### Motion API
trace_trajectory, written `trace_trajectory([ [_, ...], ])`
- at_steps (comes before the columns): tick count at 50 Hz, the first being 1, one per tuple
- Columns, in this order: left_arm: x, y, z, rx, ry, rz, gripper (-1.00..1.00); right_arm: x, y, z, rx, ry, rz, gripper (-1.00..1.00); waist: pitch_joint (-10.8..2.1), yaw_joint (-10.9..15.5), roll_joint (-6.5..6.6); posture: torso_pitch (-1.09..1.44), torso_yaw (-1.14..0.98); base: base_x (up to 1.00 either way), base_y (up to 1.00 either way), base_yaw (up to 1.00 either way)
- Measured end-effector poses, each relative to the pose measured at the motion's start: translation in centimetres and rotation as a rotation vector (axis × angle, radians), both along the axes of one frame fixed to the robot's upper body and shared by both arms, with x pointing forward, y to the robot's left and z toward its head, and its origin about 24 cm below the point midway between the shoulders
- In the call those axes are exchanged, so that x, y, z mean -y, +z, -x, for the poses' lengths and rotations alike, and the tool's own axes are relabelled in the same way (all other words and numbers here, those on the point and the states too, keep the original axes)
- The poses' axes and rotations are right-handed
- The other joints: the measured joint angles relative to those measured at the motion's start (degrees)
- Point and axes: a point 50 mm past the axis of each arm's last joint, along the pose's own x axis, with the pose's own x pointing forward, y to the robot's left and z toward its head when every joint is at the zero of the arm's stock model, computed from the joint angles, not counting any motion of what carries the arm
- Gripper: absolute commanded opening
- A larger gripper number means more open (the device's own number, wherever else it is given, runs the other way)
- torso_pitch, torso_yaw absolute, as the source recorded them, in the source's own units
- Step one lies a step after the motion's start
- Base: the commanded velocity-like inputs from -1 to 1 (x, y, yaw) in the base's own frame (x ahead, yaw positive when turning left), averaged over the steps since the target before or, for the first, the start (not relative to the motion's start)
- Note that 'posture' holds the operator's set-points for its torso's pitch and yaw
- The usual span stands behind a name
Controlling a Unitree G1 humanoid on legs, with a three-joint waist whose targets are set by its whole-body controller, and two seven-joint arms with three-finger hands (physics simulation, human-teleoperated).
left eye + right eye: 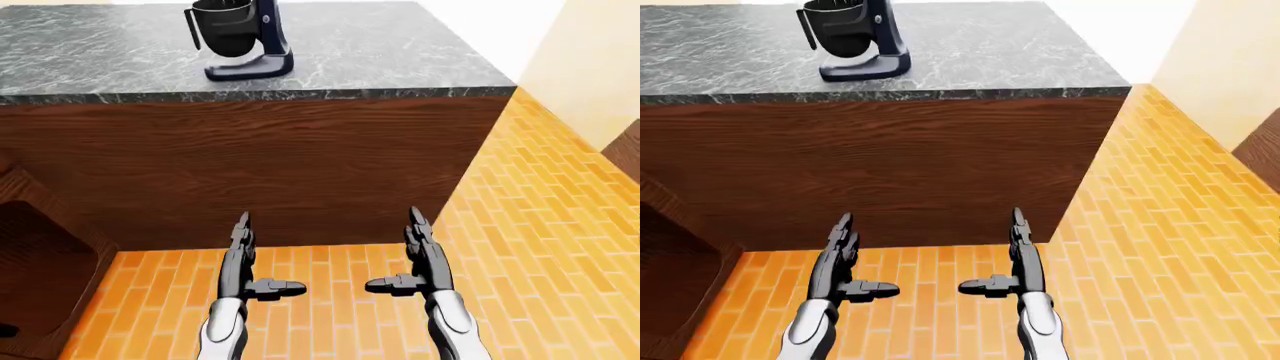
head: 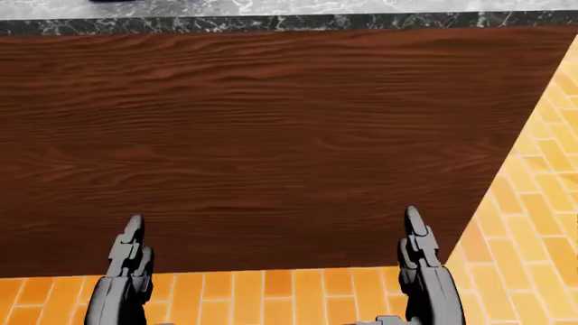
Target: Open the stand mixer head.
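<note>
I'm looking over both arms at a kitchen island with a dark marble counter [image 1: 400,52] and a brown wood-grain side panel [image 1: 300,165]. The stand mixer [image 1: 240,37] sits on that counter near the top left of the left-eye view, close to the counter's near edge; it is dark blue-black with a dark bowl [image 1: 222,30] seated on its base, and the top of the picture cuts off its head, so I cannot tell how the head is set. My left hand [image 1: 240,262] and right hand [image 1: 425,259] hang low in the view, well below the counter and well apart from the mixer, over the orange brick floor [image 1: 540,225]. Each hand has its fingers stretched straight, pointing toward the panel, with the thumbs stuck out toward each other; both are spread and hold nothing. In the head view the wood panel fills nearly everything, with only the fingertips showing at the bottom. A pale wall [image 1: 590,60] stands at the right, and a darker wooden cabinet [image 1: 40,255] shows at the left edge.
</note>
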Motion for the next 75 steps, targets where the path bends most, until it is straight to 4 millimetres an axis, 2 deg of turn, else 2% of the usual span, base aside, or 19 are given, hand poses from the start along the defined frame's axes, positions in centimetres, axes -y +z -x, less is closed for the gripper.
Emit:
trace_trajectory([
  [1,-0.1,0.5,0.0,0.02,-0.001,-0.002,0.87,0.0,0.5,0.0,0.021,0.005,0.001,1.0,-0.54,-0.1,-0.22,0.0,0.0,0.0,0.0,0.0],
  [3,-0.1,2.4,-0.5,0.112,-0.009,-0.008,0.87,-0.1,2.5,-0.5,0.117,0.018,0.002,1.0,-3.36,0.3,-0.2,0.0,0.0,0.0,0.0,0.0],
  [5,0.1,3.0,-0.6,0.149,-0.02,-0.01,0.87,-0.4,3.1,-0.6,0.152,0.028,-0.006,1.0,-2.32,0.4,-0.52,0.0,0.0,0.0,0.0,0.0],
  [8,0.3,2.3,-0.3,0.121,-0.034,-0.009,0.87,-0.5,2.7,-0.4,0.132,0.036,-0.017,1.0,-3.24,0.5,-0.41,0.0,0.0,0.0,0.0,0.0],
  [15,0.5,3.0,-0.1,0.171,-0.05,-0.026,0.87,-0.3,3.1,-0.3,0.138,0.025,-0.068,1.0,-3.24,0.4,-0.27,0.0,0.0,0.0,0.0,0.0],
  [25,1.3,11.0,1.4,0.577,-0.093,0.072,0.87,-2.0,12.0,1.9,0.641,0.185,-0.24,1.0,-4.65,0.3,-0.19,0.0,0.0,0.0,0.0,0.0],
  [27,1.5,18.3,1.8,0.696,-0.132,0.045,0.87,-2.1,18.7,2.9,0.742,0.252,-0.235,1.0,-2.38,0.5,-0.3,0.0,0.0,0.0,0.0,0.0],
  [28,1.4,22.1,3.4,0.814,-0.121,0.052,0.87,-2.1,22.1,4.6,0.838,0.261,-0.264,1.0,-2.97,0.3,-0.4,0.0,0.0,0.0,0.0,0.0],
  [30,1.5,25.7,6.6,1.017,-0.111,0.094,0.87,-2.2,25.3,7.5,1.002,0.273,-0.342,1.0,-5.39,0.3,-0.42,0.0,0.0,0.0,0.0,0.0],
  [32,1.7,25.7,6.7,1.021,-0.122,0.118,0.87,-2.2,25.2,7.5,0.997,0.273,-0.379,1.0,-6.5,0.4,-0.33,0.0,0.0,0.0,0.0,0.0],
  [38,1.8,24.0,5.3,0.852,-0.125,0.103,0.87,-2.5,23.6,6.2,0.839,0.263,-0.366,1.0,-3.28,0.5,-0.45,0.0,0.0,0.0,0.0,0.0],
  [41,1.8,23.9,5.2,0.84,-0.118,0.101,0.87,-2.5,23.5,6.1,0.826,0.255,-0.363,1.0,-2.6,0.5,-0.49,0.0,0.0,0.0,0.0,0.0],
  [57,1.9,23.9,5.5,0.857,-0.125,0.106,0.87,-2.5,23.6,6.3,0.845,0.257,-0.36,1.0,-2.65,0.5,-0.3,0.0,0.0,0.0,0.07,0.0],
  [59,2.0,23.7,5.4,0.842,-0.133,0.109,0.87,-2.3,23.5,6.2,0.841,0.239,-0.353,1.0,-2.0,0.1,-1.94,0.0,0.0,0.0,1.0,0.0],
  [61,2.2,23.7,5.5,0.842,-0.145,0.111,0.87,-2.1,23.5,6.2,0.847,0.225,-0.348,1.0,-2.96,-0.3,-3.19,0.0,0.0,0.0,0.32,0.0],
  [66,2.1,24.1,6.0,0.888,-0.148,0.111,0.87,-2.3,24.0,6.7,0.885,0.25,-0.354,1.0,-1.86,-1.2,2.39,0.0,0.0,0.0,0.4,0.0],
  [70,2.3,23.7,5.6,0.855,-0.154,0.108,0.87,-2.1,23.4,6.3,0.848,0.221,-0.359,1.0,-1.71,-0.8,3.78,0.0,0.0,0.0,0.25,0.0],
  [73,1.9,23.6,5.4,0.842,-0.127,0.098,0.87,-2.4,23.1,6.0,0.814,0.242,-0.363,1.0,-2.65,-0.4,4.07,0.0,0.0,0.0,0.5,0.0],
  [75,1.8,23.8,5.5,0.856,-0.118,0.097,0.87,-2.6,23.5,6.3,0.842,0.259,-0.36,1.0,-1.86,-0.1,1.37,0.0,0.0,0.0,0.54,0.0],
])
